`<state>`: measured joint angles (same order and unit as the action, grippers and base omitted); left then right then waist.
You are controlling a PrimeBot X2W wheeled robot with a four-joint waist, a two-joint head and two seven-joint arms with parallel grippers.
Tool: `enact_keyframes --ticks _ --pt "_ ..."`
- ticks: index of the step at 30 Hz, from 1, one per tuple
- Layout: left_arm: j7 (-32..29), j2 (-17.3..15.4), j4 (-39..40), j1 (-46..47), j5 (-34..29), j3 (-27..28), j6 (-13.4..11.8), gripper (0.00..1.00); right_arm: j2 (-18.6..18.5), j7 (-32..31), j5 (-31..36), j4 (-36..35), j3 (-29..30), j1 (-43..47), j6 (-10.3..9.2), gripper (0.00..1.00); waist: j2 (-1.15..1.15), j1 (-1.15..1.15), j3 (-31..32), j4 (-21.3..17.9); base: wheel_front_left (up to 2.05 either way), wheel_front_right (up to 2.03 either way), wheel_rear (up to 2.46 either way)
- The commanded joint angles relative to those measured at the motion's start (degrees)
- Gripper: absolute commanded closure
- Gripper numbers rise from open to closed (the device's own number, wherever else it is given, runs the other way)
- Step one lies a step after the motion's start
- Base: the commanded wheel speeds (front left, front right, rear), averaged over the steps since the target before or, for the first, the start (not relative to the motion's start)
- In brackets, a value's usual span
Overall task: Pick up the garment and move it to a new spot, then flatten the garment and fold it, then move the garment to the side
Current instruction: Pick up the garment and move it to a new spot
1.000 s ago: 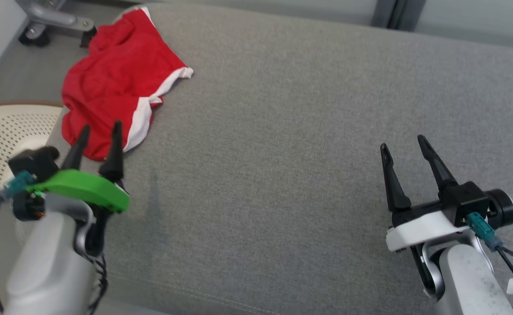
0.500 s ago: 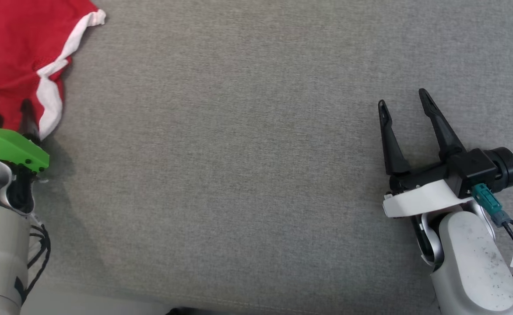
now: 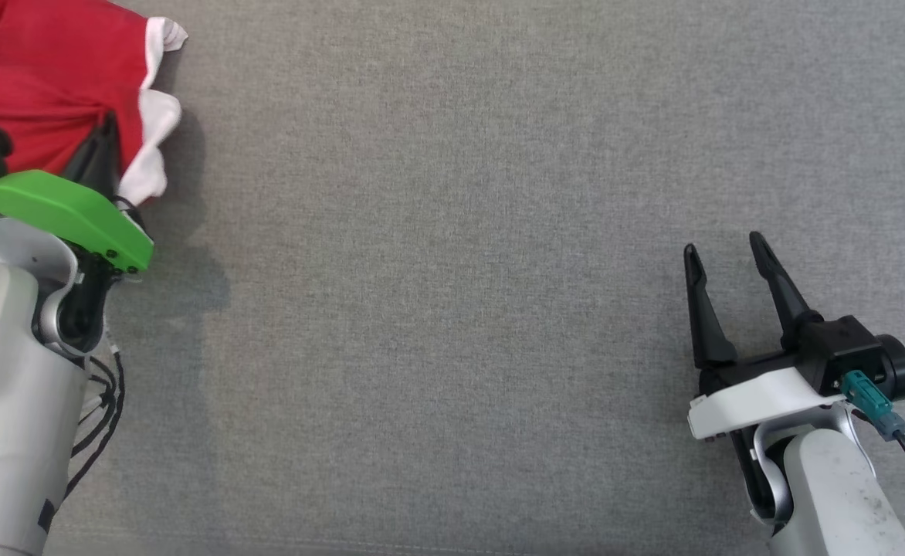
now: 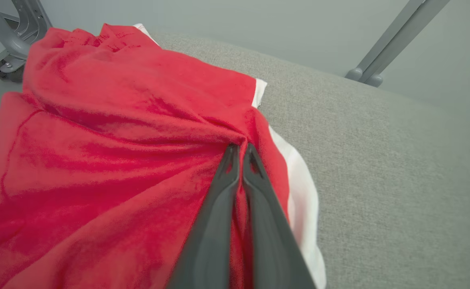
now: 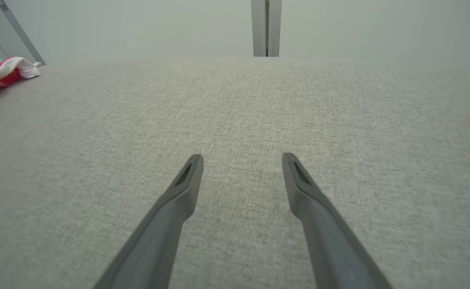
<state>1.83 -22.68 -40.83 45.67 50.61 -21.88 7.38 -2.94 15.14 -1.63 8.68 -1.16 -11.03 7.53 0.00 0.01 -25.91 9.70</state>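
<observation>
A red garment (image 3: 51,77) with white trim lies bunched at the far left corner of the grey fabric-covered worktop (image 3: 452,270), cut off by the head view's top and left edges. Its white-trimmed edge faces right, toward the bare middle of the worktop. In the left wrist view its length runs away from the camera toward the worktop's far edge, with the white band down its right side, though its full outline cannot be made out. The left hand (image 4: 240,148), under a green wrist cover (image 3: 59,212), has its 2 fingers pressed together on a pinch of red cloth beside the white band, and creases fan out from that point. Well apart at the lower right, the right hand (image 3: 723,242) hovers above bare fabric with its 2 fingers spread and nothing between them.
</observation>
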Motion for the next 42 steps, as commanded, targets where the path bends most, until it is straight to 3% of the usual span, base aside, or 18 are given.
enact_keyframes --ticks 1,7,11,17,24,29,32,33,37,42 --pt "-1.18 -0.86 4.46 -1.67 1.33 -1.36 0.14 1.00 0.02 -0.01 -1.24 -0.01 -0.40 0.97 -0.09 0.00 0.00 -0.01 6.91 0.59 0.00 0.00 0.00" --pt "-8.22 -3.24 25.64 -7.07 5.73 -4.99 0.16 1.00 -0.01 0.00 -5.04 -0.03 -1.63 2.93 -0.09 0.00 0.00 -0.01 12.42 -2.84 0.00 0.00 0.00" --pt "-12.91 -2.78 39.78 -10.86 8.86 -6.47 -2.11 1.00 0.01 0.00 -7.00 -0.11 -1.93 4.17 -0.09 0.00 0.00 -0.01 14.70 -6.45 0.00 0.00 0.00" --pt "-18.83 1.23 57.74 -13.98 13.45 -10.74 -6.81 1.00 0.02 0.00 -8.86 -0.07 -1.57 6.52 -0.09 0.00 0.00 -0.01 16.93 -12.06 0.00 0.00 0.00" --pt "-22.35 7.48 67.57 -15.57 17.90 -14.79 -13.64 1.00 0.04 0.00 -10.42 -0.71 -1.99 8.08 -0.09 0.00 0.00 -0.01 17.35 -18.88 0.00 0.00 0.00" --pt "-22.85 9.86 65.68 -16.26 20.75 -13.31 -19.42 1.00 0.03 0.00 -11.23 -1.24 -1.70 8.31 -0.09 0.00 0.00 -0.01 15.95 -22.66 0.00 0.00 0.00" --pt "-21.44 10.94 59.64 -14.77 20.65 -10.84 -22.15 1.00 0.04 0.00 -11.68 -1.41 -1.70 8.09 -0.09 0.00 0.00 -0.01 14.51 -24.48 0.00 0.00 0.00" --pt "-20.23 11.06 53.99 -13.25 19.77 -9.21 -23.18 1.00 0.05 0.00 -11.95 -1.55 -1.95 7.82 -0.09 0.00 0.00 -0.01 13.53 -25.45 0.00 0.00 0.00" --pt "-16.30 9.88 40.93 -10.25 16.98 -5.91 -23.53 1.00 0.05 0.00 -12.43 -1.57 -2.97 6.69 -0.09 0.00 0.00 -0.01 11.55 -27.57 0.00 0.00 0.00" --pt "-11.28 7.35 25.72 -7.10 14.91 -1.91 -22.17 1.00 0.03 0.00 -12.86 -1.61 -2.83 6.21 -0.09 0.00 0.00 -0.01 9.94 -29.19 0.00 0.00 0.00"
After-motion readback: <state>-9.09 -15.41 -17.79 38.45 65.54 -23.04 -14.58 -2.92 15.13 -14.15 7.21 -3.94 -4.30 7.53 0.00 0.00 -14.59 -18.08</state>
